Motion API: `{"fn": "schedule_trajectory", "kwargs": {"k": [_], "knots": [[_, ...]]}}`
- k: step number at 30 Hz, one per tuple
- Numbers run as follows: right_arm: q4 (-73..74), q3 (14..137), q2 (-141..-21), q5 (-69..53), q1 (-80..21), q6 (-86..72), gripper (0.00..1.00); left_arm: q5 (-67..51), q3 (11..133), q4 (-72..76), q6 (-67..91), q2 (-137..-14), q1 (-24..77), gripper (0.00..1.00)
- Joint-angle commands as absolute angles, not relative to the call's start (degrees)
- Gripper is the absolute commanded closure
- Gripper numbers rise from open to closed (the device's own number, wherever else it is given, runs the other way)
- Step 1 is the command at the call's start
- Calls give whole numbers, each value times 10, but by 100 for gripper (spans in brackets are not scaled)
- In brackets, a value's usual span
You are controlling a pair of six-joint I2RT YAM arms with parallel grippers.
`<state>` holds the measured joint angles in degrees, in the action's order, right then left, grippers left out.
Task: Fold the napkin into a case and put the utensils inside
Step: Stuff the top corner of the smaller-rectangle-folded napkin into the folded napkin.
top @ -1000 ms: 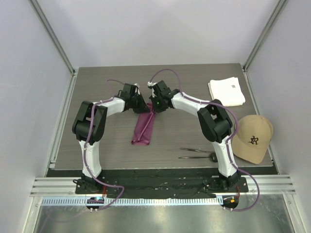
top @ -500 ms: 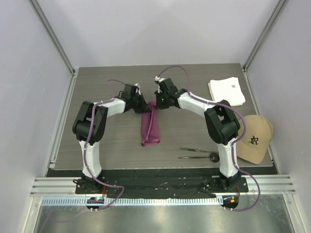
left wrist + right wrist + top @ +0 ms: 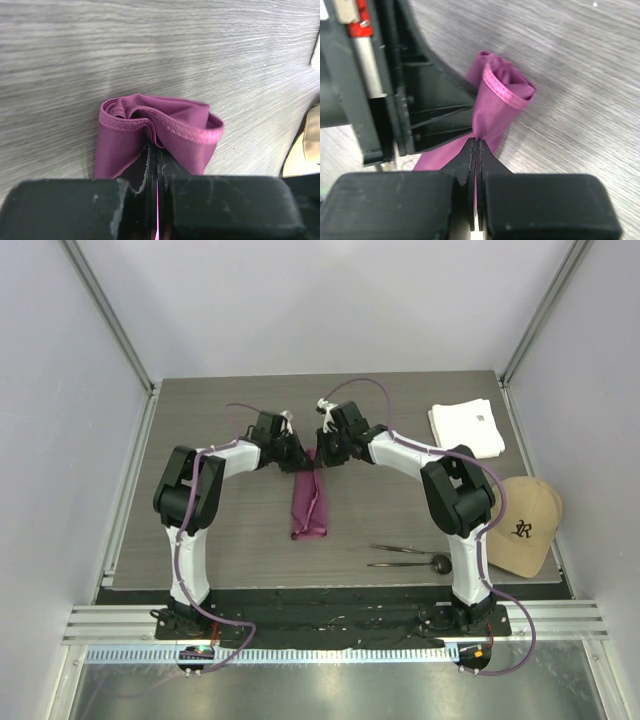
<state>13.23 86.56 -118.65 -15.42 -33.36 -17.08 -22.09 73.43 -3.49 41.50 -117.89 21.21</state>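
The left claw (image 3: 297, 456) and right claw (image 3: 319, 452) are clamped tight on one end of the napkin (image 3: 309, 505), pinching its bunched, hemmed edge side by side (nearly touching). The thin magenta cloth runs from them as a narrow folded strip on the wood-grain counter (image 3: 200, 430). The slim dark utensils (image 3: 405, 556) lie well apart, to the right claw's right.

Left tool (image 3: 297, 457) and right tool (image 3: 319, 456) pinch napkin (image 3: 308, 508) far end; utensils (image 3: 405, 556) apart, right.
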Motion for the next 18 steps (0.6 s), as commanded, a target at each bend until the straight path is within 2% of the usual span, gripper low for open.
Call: {"fn": "schedule_trajectory", "kwargs": {"k": [1,12,18], "knots": [[115,861,-1188,-191,-341,-167,99,-218,757,-55,408,-1207,216,99],[163,838,-1192,-128,-330,-151,99,-188,746,-69,392,-1182,216,99],[191,863,-1188,-92,-321,-137,98,-192,739,-67,397,-1159,215,98]]}}
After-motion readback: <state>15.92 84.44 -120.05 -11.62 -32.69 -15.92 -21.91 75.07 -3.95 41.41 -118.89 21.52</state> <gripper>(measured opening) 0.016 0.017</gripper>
